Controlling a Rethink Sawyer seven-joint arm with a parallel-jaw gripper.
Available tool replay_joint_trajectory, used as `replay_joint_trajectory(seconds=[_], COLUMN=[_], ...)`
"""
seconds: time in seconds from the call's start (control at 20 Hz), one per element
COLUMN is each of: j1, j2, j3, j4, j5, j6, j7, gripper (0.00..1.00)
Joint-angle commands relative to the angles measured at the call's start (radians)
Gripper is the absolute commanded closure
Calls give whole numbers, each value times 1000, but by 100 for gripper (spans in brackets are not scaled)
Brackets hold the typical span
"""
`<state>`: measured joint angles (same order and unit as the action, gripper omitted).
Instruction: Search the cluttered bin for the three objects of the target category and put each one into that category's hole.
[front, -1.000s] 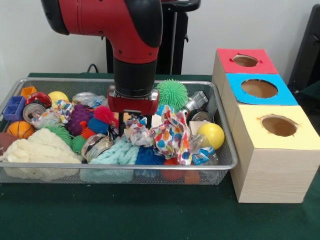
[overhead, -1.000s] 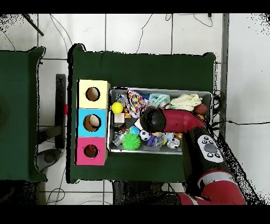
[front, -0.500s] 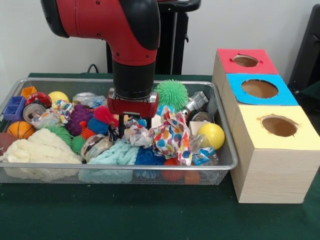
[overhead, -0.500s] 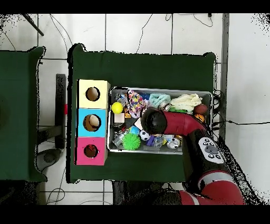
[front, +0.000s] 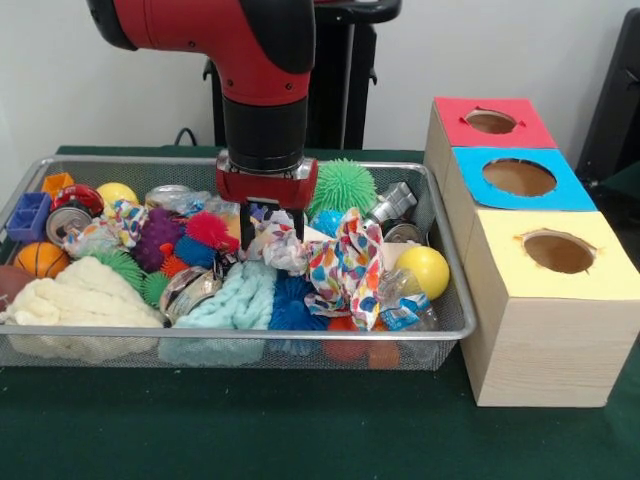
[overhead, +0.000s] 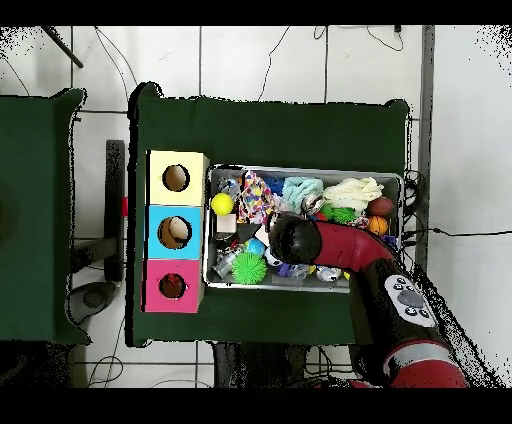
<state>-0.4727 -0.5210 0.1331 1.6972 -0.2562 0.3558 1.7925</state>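
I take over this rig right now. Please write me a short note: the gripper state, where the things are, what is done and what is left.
Gripper: jaws open around one end of the multicoloured cloth, which lies in the wire bin.
Other cloths in the bin: teal knit, cream knit.
Box holes: red, blue, yellow, beside the bin.
Done: the gripper is at the cloth. I cannot see whether anything is in a hole.
Left: grasp the cloth and carry it to its hole, then find the others.

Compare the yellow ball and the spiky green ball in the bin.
The yellow ball is smooth; the spiky green ball is covered in soft spikes. The yellow ball lies near the bin's front right corner, the green one by the back rim, beside the gripper. Both are round and lie free.
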Motion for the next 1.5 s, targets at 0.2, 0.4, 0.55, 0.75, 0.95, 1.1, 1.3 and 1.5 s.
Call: replay_joint_trajectory(seconds=[0.2, 0.4, 0.55, 0.75, 0.95, 1.1, 1.3, 1.5], j1=[39, 62, 84, 99, 131, 158, 172, 174], j2=[235, 246, 208, 180, 164, 146, 130, 126], j3=[-22, -30, -39, -36, -42, -50, -45, -34], j4=[7, 45, 86, 137, 164, 189, 217, 234], j5=[-18, 30, 72, 118, 164, 200, 242, 269], j6=[-174, -222, -195, -190, -192, -196, -188, -200], j7=[164, 210, 223, 235, 244, 259, 258, 249], gripper=[0, 0, 0, 0, 0, 0, 0, 0])
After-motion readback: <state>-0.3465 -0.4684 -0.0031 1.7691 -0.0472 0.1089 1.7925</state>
